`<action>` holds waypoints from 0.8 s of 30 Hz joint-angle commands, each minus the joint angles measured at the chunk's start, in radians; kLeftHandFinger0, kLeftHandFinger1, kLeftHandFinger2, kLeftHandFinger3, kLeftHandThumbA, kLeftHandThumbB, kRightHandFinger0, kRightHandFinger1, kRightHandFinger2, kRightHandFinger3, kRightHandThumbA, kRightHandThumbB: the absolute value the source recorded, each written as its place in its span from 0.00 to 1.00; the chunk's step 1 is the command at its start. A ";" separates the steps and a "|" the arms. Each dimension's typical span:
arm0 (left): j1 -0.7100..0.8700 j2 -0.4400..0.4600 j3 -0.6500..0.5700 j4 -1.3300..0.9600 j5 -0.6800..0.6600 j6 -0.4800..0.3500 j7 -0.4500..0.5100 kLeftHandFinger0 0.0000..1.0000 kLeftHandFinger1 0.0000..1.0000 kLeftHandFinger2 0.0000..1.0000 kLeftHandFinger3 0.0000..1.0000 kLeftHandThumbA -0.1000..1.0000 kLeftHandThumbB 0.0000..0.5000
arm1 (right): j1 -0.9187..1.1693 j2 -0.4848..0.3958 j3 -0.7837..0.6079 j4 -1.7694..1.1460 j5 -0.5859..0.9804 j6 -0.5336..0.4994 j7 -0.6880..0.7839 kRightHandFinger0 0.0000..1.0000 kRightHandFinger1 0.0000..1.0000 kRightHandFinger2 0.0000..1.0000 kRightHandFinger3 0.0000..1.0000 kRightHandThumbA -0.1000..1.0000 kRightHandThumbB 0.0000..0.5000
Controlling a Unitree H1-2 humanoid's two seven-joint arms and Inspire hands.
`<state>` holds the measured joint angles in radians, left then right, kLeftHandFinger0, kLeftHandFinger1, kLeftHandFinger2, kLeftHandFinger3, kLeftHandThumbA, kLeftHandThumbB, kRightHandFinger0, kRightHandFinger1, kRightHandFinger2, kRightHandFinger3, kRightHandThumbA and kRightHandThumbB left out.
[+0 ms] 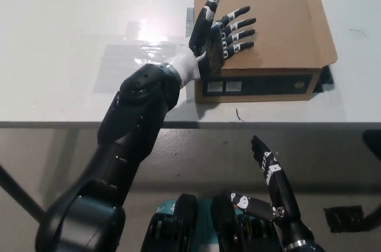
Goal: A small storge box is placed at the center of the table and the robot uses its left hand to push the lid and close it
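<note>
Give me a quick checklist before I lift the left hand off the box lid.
1. Lid lying flat over the box: ok.
2. Left hand open, palm on the lid: ok.
3. Front tuck flap seated: cannot tell.
4. Lid's right edge flush with the box: not ok, it overhangs.
5. Right hand resting low, off the table: ok.

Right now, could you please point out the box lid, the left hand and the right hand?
box lid (pixel 280 31), head view, bare middle of the flap.
left hand (pixel 217 40), head view, middle of the hand.
right hand (pixel 271 195), head view, middle of the hand.
</note>
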<state>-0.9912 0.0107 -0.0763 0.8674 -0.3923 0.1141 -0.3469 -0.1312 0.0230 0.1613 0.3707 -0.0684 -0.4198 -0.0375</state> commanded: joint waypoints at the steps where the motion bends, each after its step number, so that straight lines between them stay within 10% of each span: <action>1: 0.019 0.016 0.004 -0.035 0.043 -0.001 -0.032 1.00 1.00 1.00 1.00 1.00 0.85 | -0.029 -0.005 0.007 -0.032 -0.008 -0.050 0.012 1.00 1.00 1.00 1.00 1.00 0.64; 17: 0.291 0.150 0.042 -1.197 -0.105 0.231 -0.023 1.00 1.00 1.00 1.00 1.00 0.87 | -0.003 -0.015 0.016 -0.030 -0.023 -0.050 0.012 1.00 1.00 1.00 1.00 1.00 0.62; 24: 0.536 0.216 0.013 -1.326 -0.010 0.072 -0.080 1.00 1.00 1.00 1.00 1.00 0.72 | -0.034 -0.029 0.008 -0.016 -0.010 -0.050 0.028 1.00 1.00 1.00 1.00 1.00 0.62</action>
<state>-0.6125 0.1088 -0.0560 0.0226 -0.3992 0.2334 -0.3503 -0.1201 0.0096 0.1614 0.3889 -0.0685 -0.4192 -0.0369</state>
